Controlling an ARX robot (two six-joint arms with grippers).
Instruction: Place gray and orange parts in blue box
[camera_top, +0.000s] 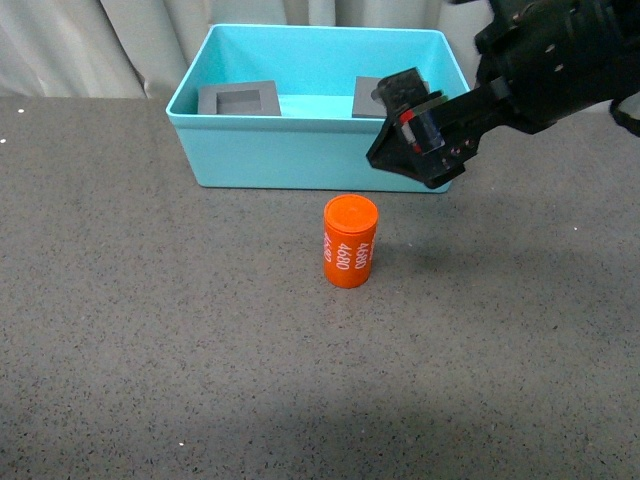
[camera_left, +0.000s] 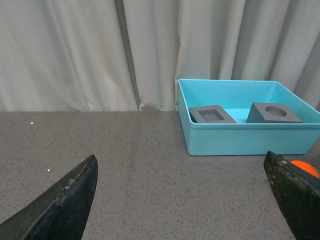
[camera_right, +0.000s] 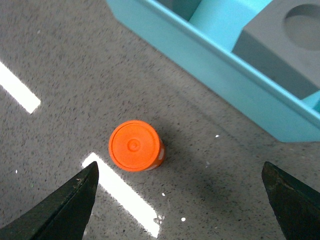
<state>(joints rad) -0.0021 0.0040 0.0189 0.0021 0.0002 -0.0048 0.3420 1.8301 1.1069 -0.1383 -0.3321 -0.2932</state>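
Note:
The orange cylinder (camera_top: 350, 241) printed "4680" stands upright on the dark table in front of the blue box (camera_top: 300, 160). Both gray cubes lie inside the box: the one with the square recess (camera_top: 240, 99) at its left, the one with the round recess (camera_top: 372, 97) at its right, partly hidden by my right arm. My right gripper (camera_top: 415, 135) is open and empty, above the box's front right wall, up and right of the cylinder (camera_right: 135, 146). The left gripper (camera_left: 182, 200) is open and empty, high over the table, left of the box (camera_left: 240, 135).
Pale curtains (camera_left: 100, 50) hang behind the table. The speckled dark tabletop (camera_top: 150, 330) stretches around the cylinder and in front of the box. Bright light strips (camera_right: 125, 195) fall on the table near the cylinder.

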